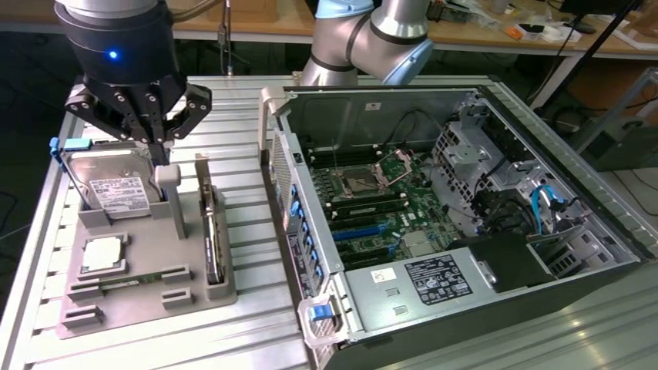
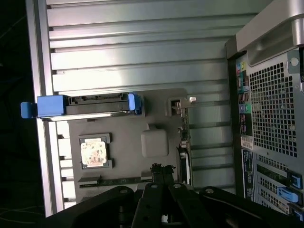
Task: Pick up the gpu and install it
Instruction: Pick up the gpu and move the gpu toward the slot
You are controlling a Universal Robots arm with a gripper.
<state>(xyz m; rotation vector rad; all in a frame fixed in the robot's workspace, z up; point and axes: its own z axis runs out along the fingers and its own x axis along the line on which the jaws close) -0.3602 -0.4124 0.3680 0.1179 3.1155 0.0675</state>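
Exterior view: we saw the pincer [image 1: 159, 152] clenched on nothing above the gray holder [image 1: 134, 308], and the gpu [image 1: 211, 231] stood edge-on in its slot, just toward the exterior view's right.

gpu [image 1: 209, 231] upright in tray [image 1: 144, 307], beside case [image 1: 381, 112]
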